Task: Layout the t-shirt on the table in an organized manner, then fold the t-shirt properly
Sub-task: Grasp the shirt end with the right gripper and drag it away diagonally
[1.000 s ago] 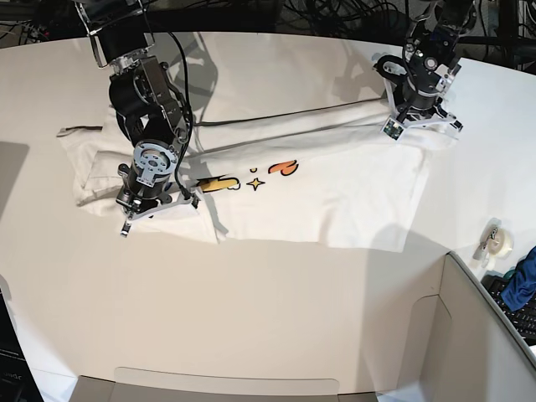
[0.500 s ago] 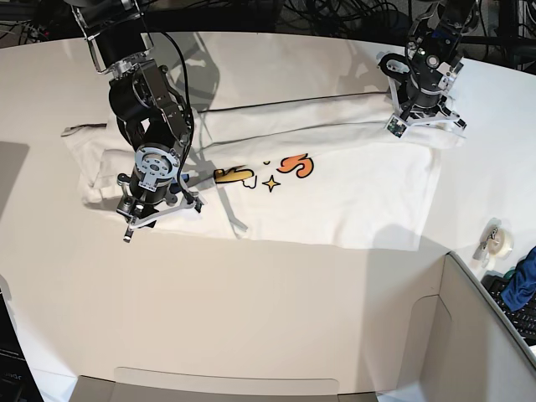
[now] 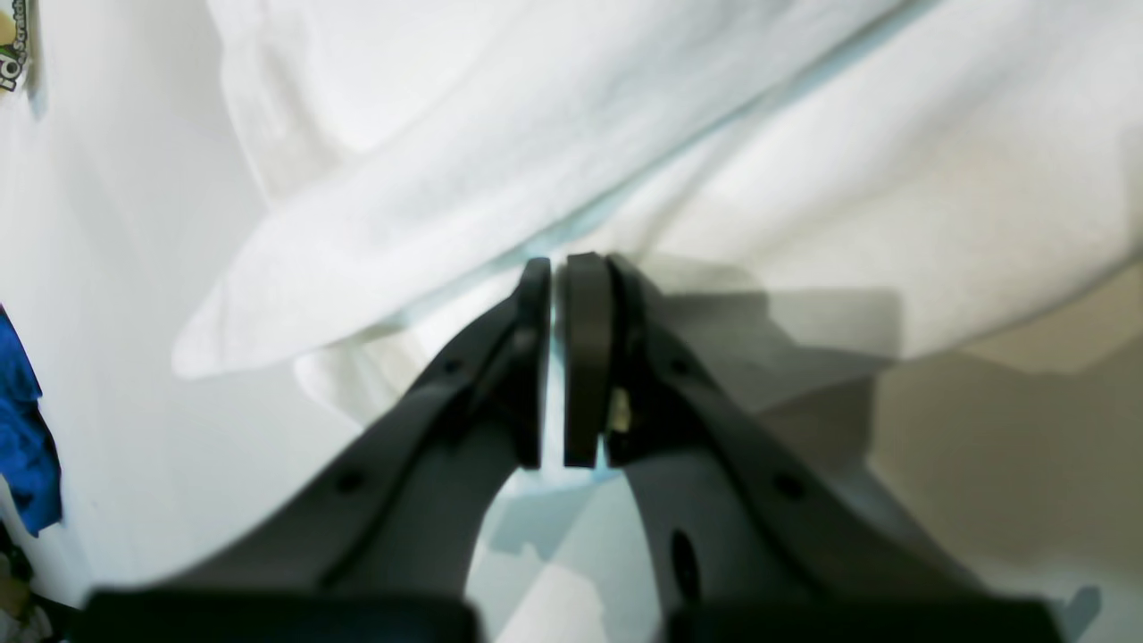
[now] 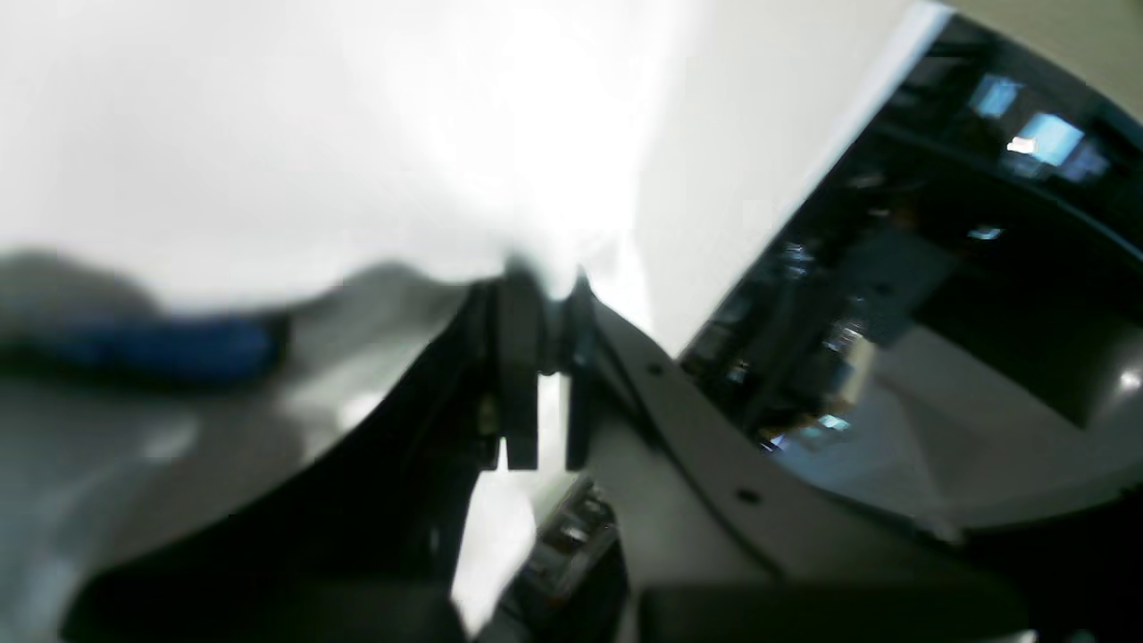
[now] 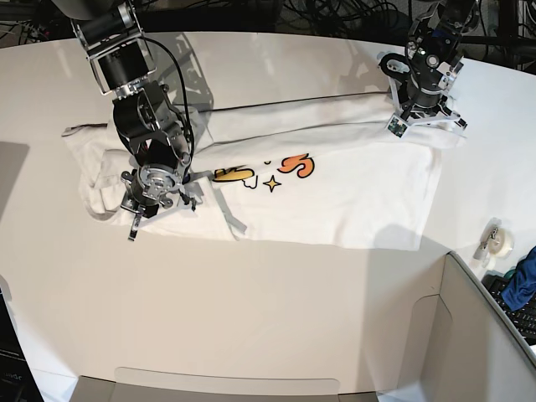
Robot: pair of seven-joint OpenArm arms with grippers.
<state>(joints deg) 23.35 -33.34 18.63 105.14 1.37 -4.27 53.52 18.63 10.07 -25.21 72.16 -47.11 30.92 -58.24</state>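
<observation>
The white t-shirt (image 5: 335, 197) lies stretched sideways across the table (image 5: 251, 310), with its orange and yellow lettering (image 5: 268, 172) facing up. In the base view my left gripper (image 5: 421, 117) is at the shirt's far right corner. The left wrist view shows that gripper (image 3: 554, 268) shut, with a thin edge of white cloth (image 3: 446, 196) at its tips. My right gripper (image 5: 159, 203) sits over the bunched left end of the shirt. The blurred right wrist view shows it (image 4: 540, 277) shut with white cloth pinched at the tips.
A tape roll (image 5: 496, 241) lies near the table's right edge. A blue cloth (image 5: 521, 285) and a keyboard sit beyond the grey box wall (image 5: 469, 335) at the front right. Cables run along the back edge. The blue cloth (image 3: 22, 446) also shows in the left wrist view.
The shirt has been drawn out to the right, uncovering more lettering. My right gripper came down lower over the left end, and a loose flap now trails beside it.
</observation>
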